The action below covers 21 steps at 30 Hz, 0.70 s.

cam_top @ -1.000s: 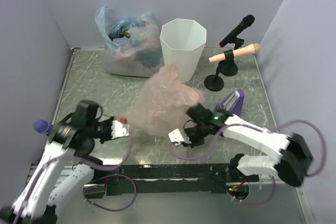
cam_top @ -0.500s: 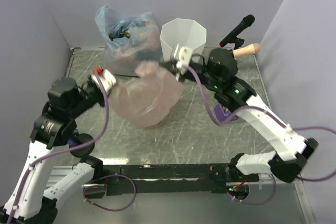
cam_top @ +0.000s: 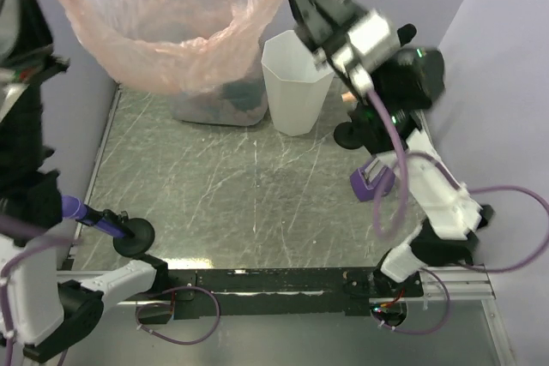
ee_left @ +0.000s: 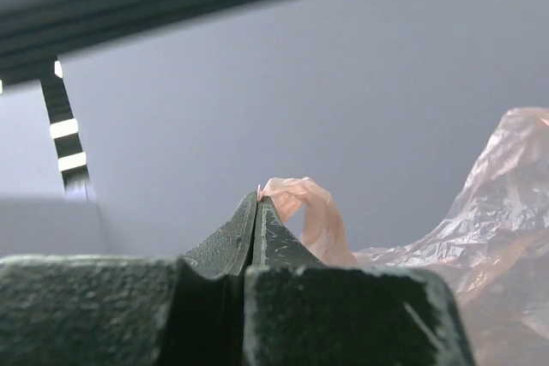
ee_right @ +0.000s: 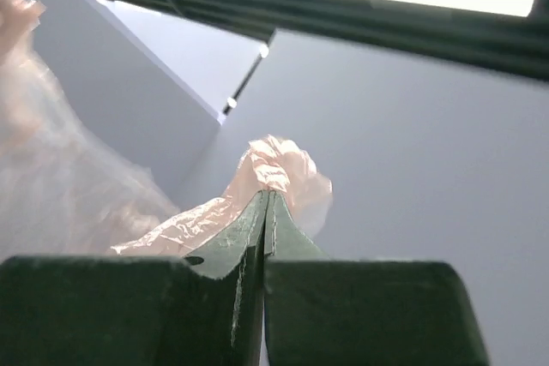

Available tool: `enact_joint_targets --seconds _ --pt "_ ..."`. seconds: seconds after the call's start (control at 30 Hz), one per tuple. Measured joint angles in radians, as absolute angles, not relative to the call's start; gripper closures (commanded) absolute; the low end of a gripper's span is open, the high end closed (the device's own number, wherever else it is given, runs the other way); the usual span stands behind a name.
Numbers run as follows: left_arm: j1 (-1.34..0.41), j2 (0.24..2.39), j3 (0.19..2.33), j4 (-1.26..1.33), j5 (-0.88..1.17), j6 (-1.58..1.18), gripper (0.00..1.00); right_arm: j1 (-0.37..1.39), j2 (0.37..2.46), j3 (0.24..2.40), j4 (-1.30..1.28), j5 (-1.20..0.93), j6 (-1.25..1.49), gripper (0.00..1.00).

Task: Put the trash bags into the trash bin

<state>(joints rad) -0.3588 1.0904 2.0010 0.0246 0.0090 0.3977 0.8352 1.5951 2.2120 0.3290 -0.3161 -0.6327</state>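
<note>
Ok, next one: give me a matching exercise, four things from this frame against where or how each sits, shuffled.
1 pink bag
2 trash bin
3 purple object
4 stuffed bag

A on the table, nearest its front edge
B pinched between left gripper and right gripper, hanging
C standing upright, mouth open
D at the back, partly behind the pink bag

Pairs: 1-B, 2-C, 3-A, 4-D

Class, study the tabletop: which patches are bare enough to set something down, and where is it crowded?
Bare: the wide middle of the table, between the black stand base and the purple box. Crowded: the back row, with stuffed bag, trash bin, microphone stands.
</note>
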Motion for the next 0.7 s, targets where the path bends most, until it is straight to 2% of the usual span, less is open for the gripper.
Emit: enact_joint_targets --seconds 0.07,0.13,0.17,0.23,0.3,0.4,0.5,0.6,0.7 --pt "-0.359 1.064 2.004 0.054 0.068 0.392 0.91 0.871 1.481 2.038 0.418 -0.365 -0.701 1.0" --pt "-0.359 0.989 1.916 0.056 0.146 0.369 0.99 0.901 1.332 1.782 0.47 -0.397 -0.754 1.0" --pt "-0.359 0.941 1.853 0.033 0.193 0.362 1.0 0.913 1.259 1.645 0.469 -0.416 -0.776 1.0" --pt "-0.359 0.831 1.689 -0.088 0.34 0.395 0.99 0.918 1.118 1.366 0.462 -0.407 -0.785 1.0" --pt "-0.359 0.744 1.525 -0.315 0.505 0.511 0.99 0.909 0.994 1.127 0.281 -0.419 -0.8 1.0" --pt "-0.36 0.704 1.293 -0.659 0.631 0.65 0.99 0.902 0.968 1.025 -0.105 -0.519 -0.874 1.0" --pt "-0.358 0.76 1.097 -0.978 0.672 0.73 0.99 0.9 1.026 0.97 -0.426 -0.591 -0.913 1.0" --pt "-0.357 0.761 1.05 -1.074 0.695 0.676 0.99 0.9 1.01 0.921 -0.587 -0.596 -0.913 1.0" --pt "-0.357 0.68 1.062 -1.04 0.726 0.584 0.99 0.9 0.957 0.931 -0.617 -0.595 -0.889 1.0"
